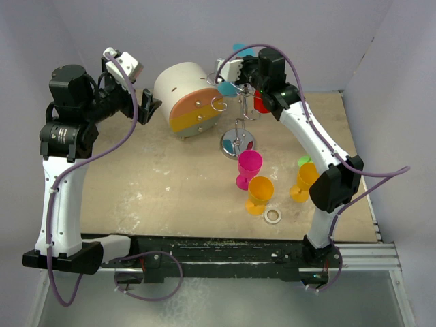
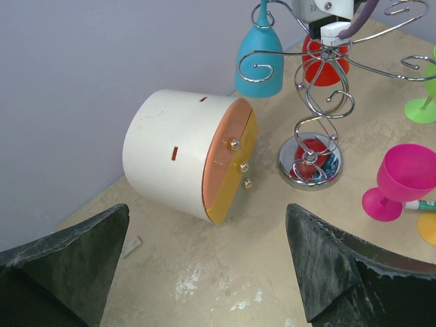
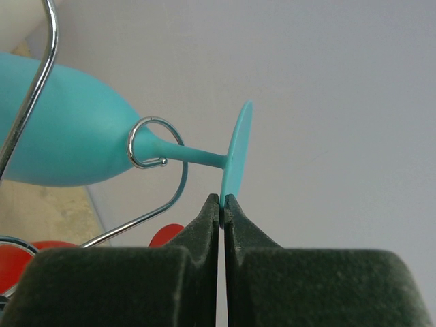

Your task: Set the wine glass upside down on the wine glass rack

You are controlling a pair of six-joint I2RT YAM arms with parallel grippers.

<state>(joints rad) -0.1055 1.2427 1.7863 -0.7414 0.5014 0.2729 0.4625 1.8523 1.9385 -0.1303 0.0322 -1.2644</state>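
Since the blue glass (image 3: 61, 143) has its stem threaded through a curl of the rack (image 2: 310, 163), bowl down and foot up, I'd call the placing nearly done. The rack stands at 1 o'clock on the desk (image 1: 136, 191) in the top view. The blue glass hangs at 11 o'clock of the rack's stem, and a red glass (image 2: 325, 61) hangs inverted at 1 o'clock. Right gripper (image 3: 222, 199): jaws closed, pinching the edge of the blue glass's foot, so the glass isn't on its own yet. The wrist view shows a stretch of bare stem between curl and foot, so my read is the arm carries the weight and the foot will settle onto the curl once freed. Remaining: let go, back out without snagging the wire arm, confirm the glass hangs. Left gripper (image 2: 208, 208): jaws wide open, nothing in them, sitting at 9 o'clock of the drawer box (image 2: 177, 150), not involved. A pink glass (image 1: 249, 163) and orange glasses (image 1: 259, 194) stand upright at 4 to 6 o'clock of the rack. The task names one glass, so I don't count them.
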